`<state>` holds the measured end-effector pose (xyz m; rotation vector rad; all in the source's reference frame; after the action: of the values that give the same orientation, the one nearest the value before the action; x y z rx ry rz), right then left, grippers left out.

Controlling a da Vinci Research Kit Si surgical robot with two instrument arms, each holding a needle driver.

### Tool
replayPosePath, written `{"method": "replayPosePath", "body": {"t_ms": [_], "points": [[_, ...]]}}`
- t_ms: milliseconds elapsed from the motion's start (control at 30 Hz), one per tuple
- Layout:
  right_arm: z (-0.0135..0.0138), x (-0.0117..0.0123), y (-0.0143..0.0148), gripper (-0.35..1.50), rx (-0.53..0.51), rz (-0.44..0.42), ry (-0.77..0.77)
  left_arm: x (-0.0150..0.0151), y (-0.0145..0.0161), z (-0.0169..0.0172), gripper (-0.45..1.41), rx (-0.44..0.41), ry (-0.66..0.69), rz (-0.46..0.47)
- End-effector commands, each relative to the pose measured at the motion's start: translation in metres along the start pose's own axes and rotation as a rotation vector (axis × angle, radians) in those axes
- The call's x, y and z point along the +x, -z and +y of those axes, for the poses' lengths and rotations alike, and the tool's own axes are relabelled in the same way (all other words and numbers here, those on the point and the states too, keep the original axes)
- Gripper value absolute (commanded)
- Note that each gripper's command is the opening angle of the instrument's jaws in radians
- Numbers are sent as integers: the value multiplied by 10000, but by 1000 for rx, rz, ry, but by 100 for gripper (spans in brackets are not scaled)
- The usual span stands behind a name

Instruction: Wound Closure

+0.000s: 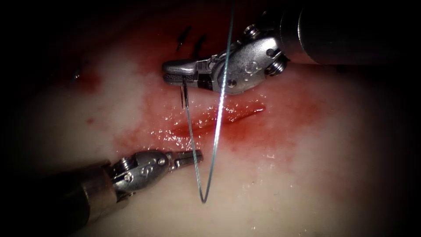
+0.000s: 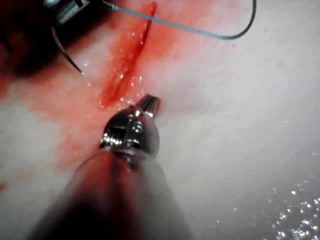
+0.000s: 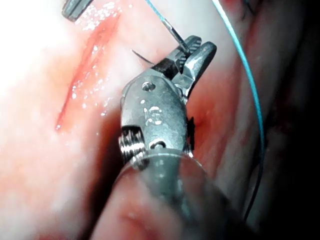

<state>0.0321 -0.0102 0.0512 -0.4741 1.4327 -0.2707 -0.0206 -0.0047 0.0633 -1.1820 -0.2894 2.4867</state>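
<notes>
The tissue (image 1: 333,175) is pale cream, almost white toward its lower edge, stained with red fluid (image 1: 144,136) that spreads in blotches around the cut (image 1: 219,118), itself a deeper, glistening red line. The thread (image 1: 223,87) is a thin blue-green strand. The needle (image 1: 184,94) is dark grey metal. Both tools, the right tool (image 1: 175,72) and the left tool (image 1: 193,157), are shiny silver steel on dark grey shafts.

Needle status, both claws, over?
Right claw shut on needle near its thread end, tip off the tissue. Left claw shut, empty, below the cut. Thread loops across cut.
</notes>
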Motion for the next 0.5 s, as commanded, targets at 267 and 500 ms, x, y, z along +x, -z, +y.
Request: {"method": "replayPosePath", "body": {"t_ms": [267,500], "points": [[-5,-3,-4,-35,22,-9,9,-2,-7,-1,-45,-3,7,2],[-13,-5,-6,-35,45,-25,38,-2,-6,-1,-45,-7,7,3]]}}
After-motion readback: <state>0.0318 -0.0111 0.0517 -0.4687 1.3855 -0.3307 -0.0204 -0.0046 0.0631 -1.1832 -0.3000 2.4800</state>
